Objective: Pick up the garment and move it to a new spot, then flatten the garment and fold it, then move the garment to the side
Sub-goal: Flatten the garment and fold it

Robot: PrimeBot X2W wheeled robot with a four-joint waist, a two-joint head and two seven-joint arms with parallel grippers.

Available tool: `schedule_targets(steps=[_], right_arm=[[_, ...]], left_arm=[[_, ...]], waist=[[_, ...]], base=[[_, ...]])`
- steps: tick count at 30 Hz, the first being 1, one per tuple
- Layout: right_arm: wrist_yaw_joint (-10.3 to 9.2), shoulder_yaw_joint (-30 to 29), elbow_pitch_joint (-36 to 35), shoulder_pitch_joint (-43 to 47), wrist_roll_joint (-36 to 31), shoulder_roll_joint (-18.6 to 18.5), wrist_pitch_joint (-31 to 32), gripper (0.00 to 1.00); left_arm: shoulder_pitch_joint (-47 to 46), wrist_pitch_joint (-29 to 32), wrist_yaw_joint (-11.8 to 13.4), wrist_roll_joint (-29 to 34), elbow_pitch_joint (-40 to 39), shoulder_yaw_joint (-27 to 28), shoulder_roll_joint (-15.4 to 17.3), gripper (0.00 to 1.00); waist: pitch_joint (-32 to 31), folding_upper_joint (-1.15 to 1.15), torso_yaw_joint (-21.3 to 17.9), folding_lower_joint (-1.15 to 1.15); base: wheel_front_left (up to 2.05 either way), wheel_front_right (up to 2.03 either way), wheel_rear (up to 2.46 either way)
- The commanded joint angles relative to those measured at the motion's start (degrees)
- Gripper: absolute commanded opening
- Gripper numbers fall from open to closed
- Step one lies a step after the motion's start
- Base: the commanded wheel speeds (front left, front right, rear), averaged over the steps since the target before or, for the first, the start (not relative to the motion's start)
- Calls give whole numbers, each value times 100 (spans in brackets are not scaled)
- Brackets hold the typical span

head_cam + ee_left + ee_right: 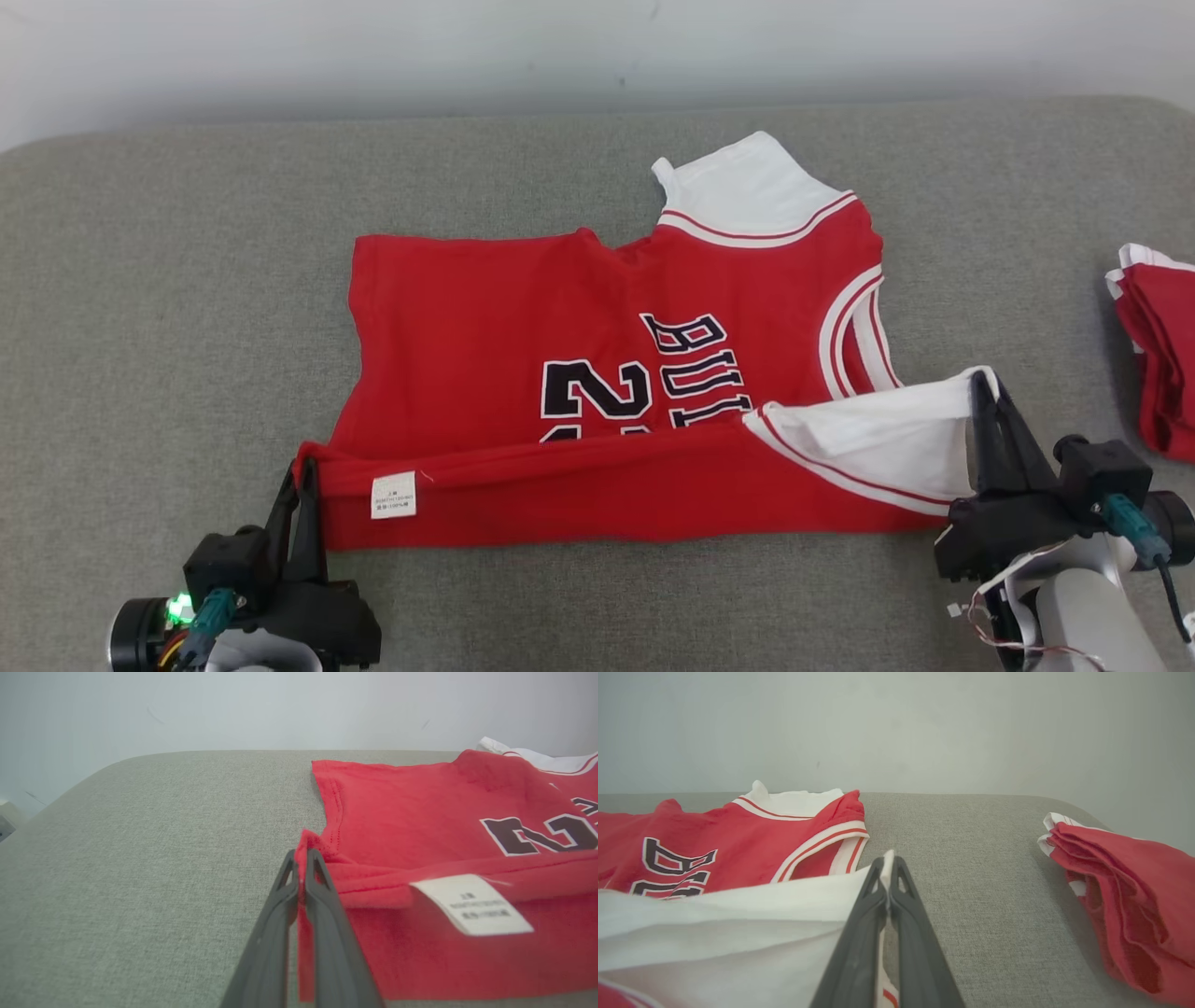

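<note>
The garment (523, 355) is a red basketball jersey with white trim and black lettering, lying spread on the grey cushioned surface (168, 308). Its near long edge is lifted and folded toward the middle, with a white care label (393, 495) showing. My left gripper (303, 467) is shut on the jersey's near left red corner (308, 842). My right gripper (982, 381) is shut on the white shoulder edge (784, 905) at the near right. The jersey's far white shoulder (747, 191) lies flat at the back.
A second red and white cloth (1158, 345) lies bunched at the surface's right edge, close to my right gripper. A pale wall (560, 47) runs behind the surface. Bare grey fabric stretches to the left of the jersey.
</note>
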Motion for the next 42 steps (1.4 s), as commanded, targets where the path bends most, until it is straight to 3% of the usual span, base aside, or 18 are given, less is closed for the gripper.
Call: schedule_targets(steps=[1, 17, 18, 19, 20, 21, 30, 42], right_arm=[[-17, -50, 10, -93, -31, -12, -4, 0], [-17, -36, 164, -513, -194, 46, -4, 0], [-17, -40, 184, -526, -200, 52, -4, 0], [-16, -70, 234, -524, -218, 68, -4, 5], [-16, -97, 286, -515, -226, 89, -4, 47], [-17, -145, 314, -522, -245, 93, -4, 100], [-16, -658, 322, -313, -410, 225, -4, 100], [-16, -578, -95, 543, -15, 445, -4, 100]], left_arm=[[-82, -16, 27, 21, 1, 20, 10, 0], [-361, -16, 43, 75, 100, -38, 9, 0], [-371, -16, 44, 72, 93, -64, 9, 7], [-371, -16, 40, 58, 61, -85, 9, 34], [-361, -16, 41, 35, 32, -103, 10, 100], [-350, -16, 44, 14, -3, -128, 9, 100], [-56, -16, 226, -89, -486, -222, 8, 100], [420, -16, 367, -287, -683, -274, 9, 100]], waist=[[65, -1, 32, -1], [299, -1, 10, -1], [307, -1, 10, -1], [314, -1, 12, -1], [316, -1, 13, -1], [320, -1, 17, -1], [274, -1, 32, -1], [234, -1, -16, -1]], base=[[0, 0, 0], [0, 0, 0], [0, 0, 0], [0, 0, 0], [0, 0, 0], [0, 0, 0], [0, 0, 0], [0, 0, 0]])
